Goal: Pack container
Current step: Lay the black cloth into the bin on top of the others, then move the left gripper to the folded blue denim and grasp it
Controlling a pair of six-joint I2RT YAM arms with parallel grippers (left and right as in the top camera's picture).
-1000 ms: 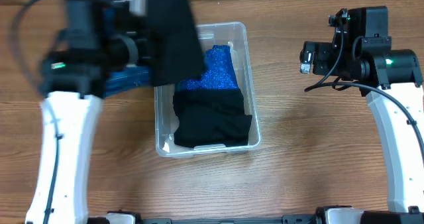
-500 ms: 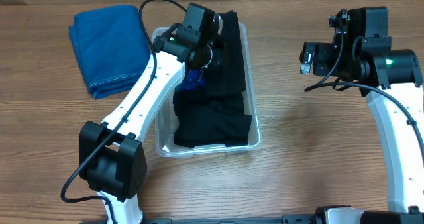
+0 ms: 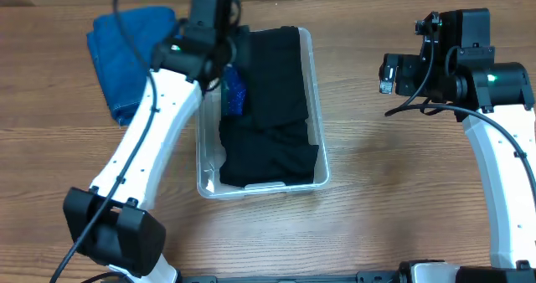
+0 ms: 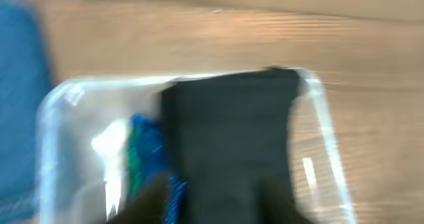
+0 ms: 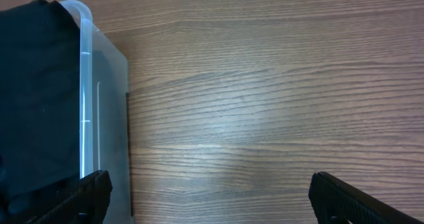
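The clear container point(image 3: 317, 124) stands mid-table. It holds a folded black cloth point(image 3: 270, 156) at the near end. Another black cloth point(image 3: 275, 69) lies at the far end. It covers most of a sparkly blue cloth point(image 3: 235, 92). My left gripper point(image 3: 214, 17) hovers over the container's far left corner. In the blurred left wrist view its fingers point(image 4: 215, 204) are apart over the black cloth point(image 4: 232, 131), with the container rim point(image 4: 319, 118) to the right. My right gripper point(image 3: 392, 72) is open and empty right of the container, over bare wood in its wrist view point(image 5: 222, 204).
A folded blue towel point(image 3: 126, 53) lies on the table left of the container, partly under my left arm. The container's right wall point(image 5: 99, 118) shows at the left of the right wrist view. Wood tabletop surrounds the container.
My left gripper brought a black cloth down, laid it in the container's far half over the blue sparkly cloth, then let go and pulled back toward the far left. The right arm stayed still.
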